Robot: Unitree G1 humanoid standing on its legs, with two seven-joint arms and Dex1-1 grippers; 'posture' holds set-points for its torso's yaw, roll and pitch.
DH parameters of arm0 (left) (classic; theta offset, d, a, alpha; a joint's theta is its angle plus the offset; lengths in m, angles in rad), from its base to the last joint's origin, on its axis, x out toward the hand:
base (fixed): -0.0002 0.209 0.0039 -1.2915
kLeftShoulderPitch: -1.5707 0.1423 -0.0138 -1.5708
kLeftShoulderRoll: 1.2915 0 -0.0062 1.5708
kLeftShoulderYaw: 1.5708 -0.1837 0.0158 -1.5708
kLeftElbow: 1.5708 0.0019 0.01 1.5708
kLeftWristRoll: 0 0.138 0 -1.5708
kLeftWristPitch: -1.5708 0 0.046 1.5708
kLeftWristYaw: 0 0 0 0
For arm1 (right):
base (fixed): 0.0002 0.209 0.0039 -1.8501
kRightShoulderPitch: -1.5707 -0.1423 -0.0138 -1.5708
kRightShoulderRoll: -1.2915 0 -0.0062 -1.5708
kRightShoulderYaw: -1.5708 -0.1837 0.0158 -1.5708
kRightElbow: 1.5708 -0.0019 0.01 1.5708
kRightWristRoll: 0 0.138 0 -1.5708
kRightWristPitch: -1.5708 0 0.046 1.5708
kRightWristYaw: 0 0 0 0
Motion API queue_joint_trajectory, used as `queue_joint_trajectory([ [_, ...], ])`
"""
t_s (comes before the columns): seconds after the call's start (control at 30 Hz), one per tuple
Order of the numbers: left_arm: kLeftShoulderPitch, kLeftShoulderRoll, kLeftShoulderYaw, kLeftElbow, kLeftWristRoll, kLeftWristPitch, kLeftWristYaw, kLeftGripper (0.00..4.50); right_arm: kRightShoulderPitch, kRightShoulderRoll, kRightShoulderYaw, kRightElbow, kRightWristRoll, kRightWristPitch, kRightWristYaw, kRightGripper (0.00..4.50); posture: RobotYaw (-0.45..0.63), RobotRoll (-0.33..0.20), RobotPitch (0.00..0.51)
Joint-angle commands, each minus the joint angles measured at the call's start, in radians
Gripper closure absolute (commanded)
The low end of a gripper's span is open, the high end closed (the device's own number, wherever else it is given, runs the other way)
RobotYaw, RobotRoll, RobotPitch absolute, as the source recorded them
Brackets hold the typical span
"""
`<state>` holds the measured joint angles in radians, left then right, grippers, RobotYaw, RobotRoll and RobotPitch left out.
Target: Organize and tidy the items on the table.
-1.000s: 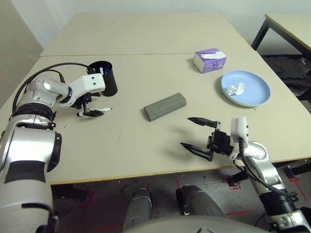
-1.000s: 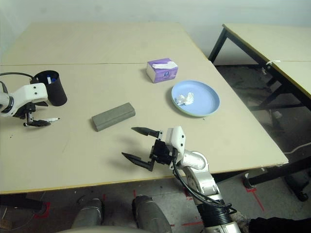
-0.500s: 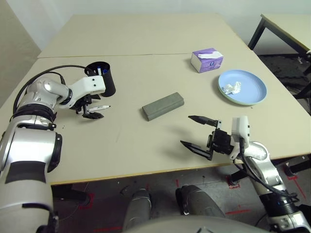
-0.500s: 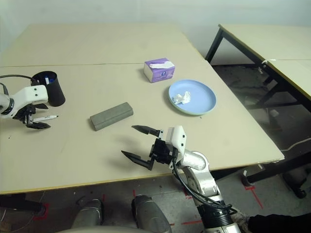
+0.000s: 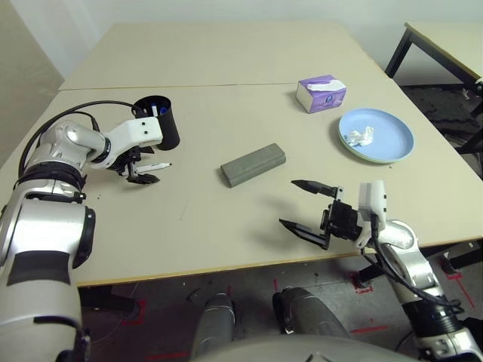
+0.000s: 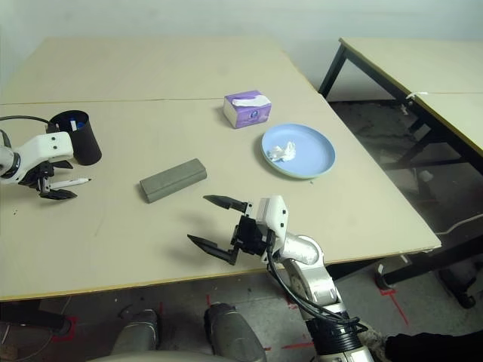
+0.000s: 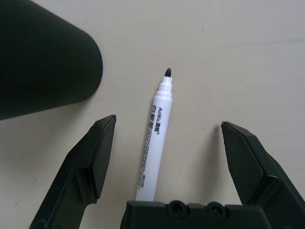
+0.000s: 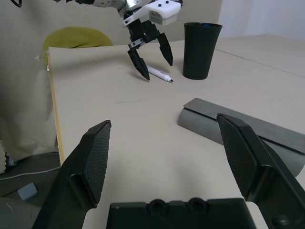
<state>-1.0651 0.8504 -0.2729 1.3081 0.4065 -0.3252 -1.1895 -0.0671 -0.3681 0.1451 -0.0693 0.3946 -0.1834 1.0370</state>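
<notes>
The left wrist view reveals the slim white marker (image 7: 153, 143) lying on the matte beige table (image 5: 226, 90) between the wide-open left gripper (image 7: 167, 152), unheld, beside the smooth black cup (image 5: 160, 121); the right gripper (image 5: 306, 206) gapes empty.

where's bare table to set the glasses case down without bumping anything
Bare patches: the far half of the table beyond the seam, and the near strip between the left gripper and right gripper. Crowded: around the black cup and marker, and by the tissue box and blue plate.
</notes>
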Motion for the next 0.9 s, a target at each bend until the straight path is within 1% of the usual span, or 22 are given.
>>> queue_joint_trajectory([
  [0.03,0.016,0.005,-0.008,0.015,0.015,0.002,0.020,0.03,0.011,-0.009,0.008,-0.010,-0.003,0.006,0.005,0.00,-0.18,0.000,0.105],
  [0.4,0.026,-0.007,-0.027,0.022,0.043,0.037,0.096,0.03,0.021,-0.027,0.002,-0.023,0.004,0.020,0.009,0.00,-0.18,0.000,0.111],
  [0.9,0.031,-0.030,-0.051,0.027,0.061,0.048,0.079,0.03,0.042,-0.041,-0.004,-0.081,0.010,0.051,-0.006,0.00,-0.21,0.000,0.117],
])
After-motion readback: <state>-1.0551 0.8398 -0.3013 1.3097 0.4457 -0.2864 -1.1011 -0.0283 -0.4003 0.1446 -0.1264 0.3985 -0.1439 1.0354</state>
